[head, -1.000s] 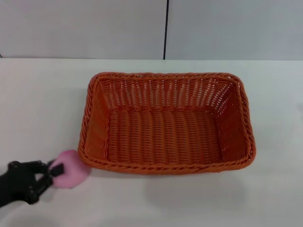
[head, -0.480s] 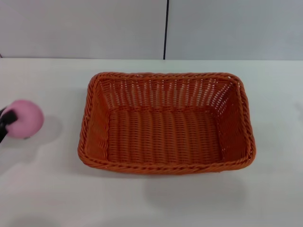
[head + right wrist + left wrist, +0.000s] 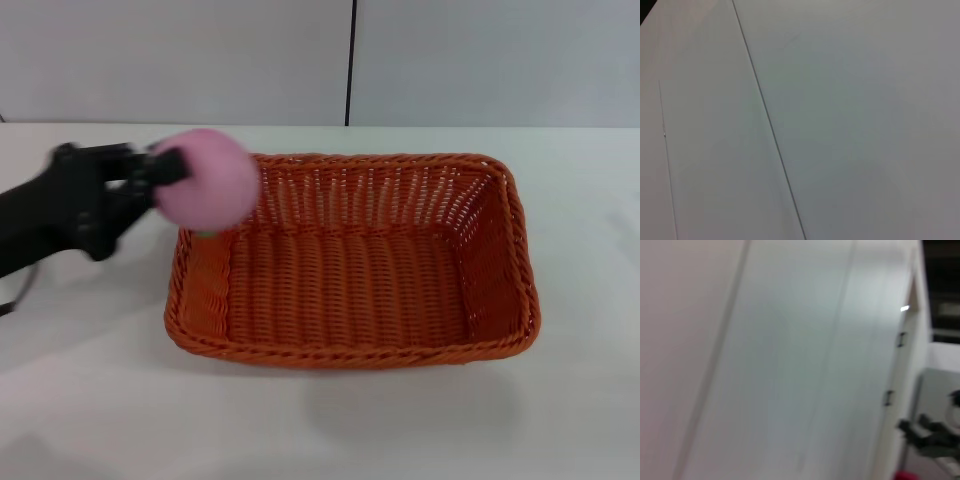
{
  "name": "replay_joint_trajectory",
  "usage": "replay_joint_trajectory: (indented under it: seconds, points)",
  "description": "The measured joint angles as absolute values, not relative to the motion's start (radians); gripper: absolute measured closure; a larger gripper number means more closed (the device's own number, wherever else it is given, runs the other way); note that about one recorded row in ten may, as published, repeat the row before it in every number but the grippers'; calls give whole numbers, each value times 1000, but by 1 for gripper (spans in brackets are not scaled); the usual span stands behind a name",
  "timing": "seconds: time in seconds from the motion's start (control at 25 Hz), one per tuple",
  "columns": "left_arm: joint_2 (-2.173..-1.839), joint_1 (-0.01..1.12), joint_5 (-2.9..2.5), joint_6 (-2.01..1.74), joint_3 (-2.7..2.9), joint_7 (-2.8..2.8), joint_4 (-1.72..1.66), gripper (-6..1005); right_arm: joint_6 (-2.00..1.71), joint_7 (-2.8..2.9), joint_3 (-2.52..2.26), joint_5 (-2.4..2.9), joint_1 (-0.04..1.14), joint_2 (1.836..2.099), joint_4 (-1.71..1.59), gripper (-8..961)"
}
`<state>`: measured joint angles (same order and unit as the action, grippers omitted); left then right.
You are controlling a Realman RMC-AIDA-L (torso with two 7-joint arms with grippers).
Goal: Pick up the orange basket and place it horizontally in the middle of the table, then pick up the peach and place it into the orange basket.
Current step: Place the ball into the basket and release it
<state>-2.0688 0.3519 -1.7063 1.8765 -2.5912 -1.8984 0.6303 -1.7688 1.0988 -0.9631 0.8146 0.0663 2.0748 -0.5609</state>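
The orange basket (image 3: 350, 262) lies lengthwise across the middle of the white table (image 3: 90, 400), open side up and with nothing inside. My left gripper (image 3: 180, 172) is shut on the peach (image 3: 207, 179), a pale pink ball. It holds the fruit in the air over the basket's far left corner. The black left arm reaches in from the left edge of the head view. My right gripper shows in no view.
Grey wall panels with a dark vertical seam (image 3: 350, 60) stand behind the table. The left wrist view shows only pale wall panels (image 3: 790, 360) and some dark gear far off. The right wrist view shows a plain panel (image 3: 840, 120).
My left gripper has lifted the peach from the table by the basket's near left corner, swung it out left, then carried it up and right over the basket's far left corner.
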Motion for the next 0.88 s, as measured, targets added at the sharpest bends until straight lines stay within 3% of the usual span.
replay_joint_trajectory:
  seconds: [0.24, 0.4, 0.64, 0.76, 0.88]
  points:
    - [-2073, 461, -1659, 1759, -2340, -1903, 518, 935, -1779, 1099, -963, 815, 80, 2075, -544, 337]
    - [-2074, 473, -1635, 1684, -2224, -1886, 516, 933, -1780, 1099, -963, 815, 80, 2076, -543, 337]
    - [-2071, 442, -1550, 1606, -2122, -1890, 530, 813, -1787, 1097, -963, 812, 84, 2076, -520, 337]
    - [-2069, 438, -1545, 1585, -2131, -1883, 530, 576, -1789, 1093, -963, 809, 87, 2075, -516, 337]
    - [-2065, 433, -1532, 1536, -2140, -1857, 531, 431, -1794, 1088, -958, 806, 88, 2074, -515, 337]
